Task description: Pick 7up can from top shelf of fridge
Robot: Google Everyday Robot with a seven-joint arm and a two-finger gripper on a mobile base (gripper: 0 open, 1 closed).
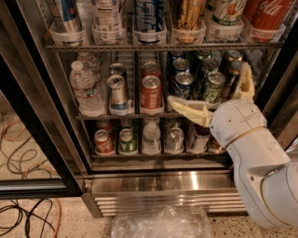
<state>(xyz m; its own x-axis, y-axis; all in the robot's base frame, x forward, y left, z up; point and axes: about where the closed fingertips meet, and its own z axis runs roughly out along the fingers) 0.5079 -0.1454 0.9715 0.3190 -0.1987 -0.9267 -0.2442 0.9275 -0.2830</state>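
Observation:
The 7up can (226,11), cream with green lettering and a red spot, stands in a clear holder on the top shelf (153,47) of the fridge (158,182), second from the right. A red Coca-Cola can (269,14) is to its right. My gripper (207,82) is open and empty. It is in front of the middle shelf's right side, well below the 7up can. One finger (188,109) points left and the other (245,82) points up. My white arm covers the lower right cans.
Other tall cans stand in holders along the top shelf. The middle rack holds a water bottle (86,90), a red can (151,93) and green cans (213,87). Dark door frames flank the opening. Cables (18,139) and a plastic bag (160,223) lie on the floor.

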